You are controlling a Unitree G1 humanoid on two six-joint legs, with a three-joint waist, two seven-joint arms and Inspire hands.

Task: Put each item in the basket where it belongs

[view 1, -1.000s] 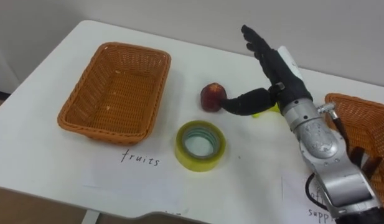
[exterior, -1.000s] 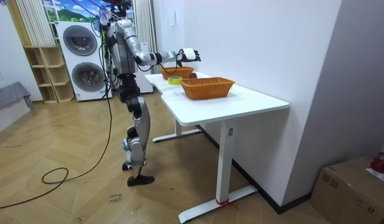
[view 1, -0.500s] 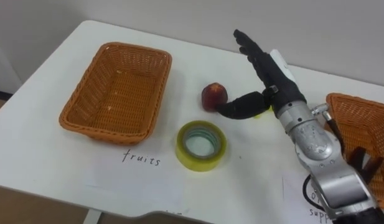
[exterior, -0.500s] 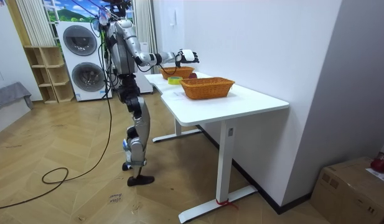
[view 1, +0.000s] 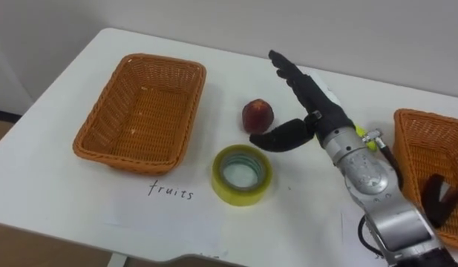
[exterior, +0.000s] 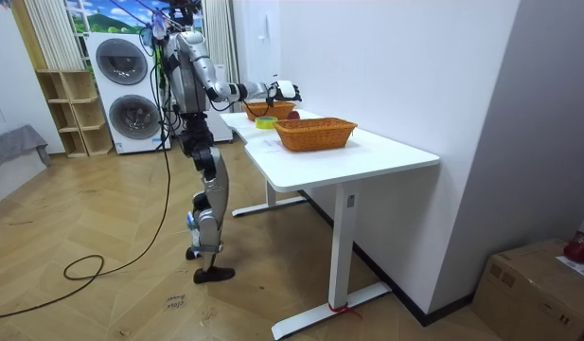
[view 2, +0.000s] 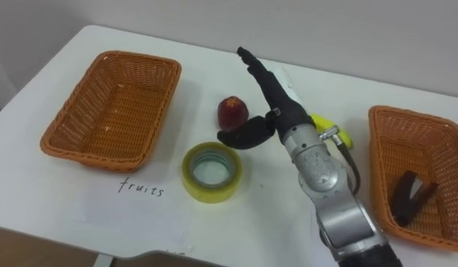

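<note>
Over the middle of the white tabletop [view 1: 58,200], held the right hand [view 1: 318,107] open and empty: fingers [view 1: 292,70] straight and aimed at the far edge, thumb swung out toward the left edge. Found the thumb tip just below a red fruit [view 1: 257,115], apple or peach by the look; could not tell whether touching or just apart. Found that fruit on the bare tabletop, just right of the empty wicker basket [view 1: 125,156] near the left edge, and just beyond a yellow tape roll [view 1: 240,196] lying flat toward the front edge. Saw a second wicker basket [view 2: 436,152] by the right edge with one dark item [view 2: 410,194] inside, too unclear to name, and a small yellow thing [view 2: 326,124] half hidden behind the wrist. Stood, per the room view, at the table's long side, arm stretched over it.

Judged the fruit the likely target, with the grasp not yet made. Judged rolling the chief risk: a nudge from the thumb before the fingers came round could send it toward the far edge. Judged the tape roll close enough to be shoved by a low thumb, and the yellow thing liable to be swept by the wrist.
</note>
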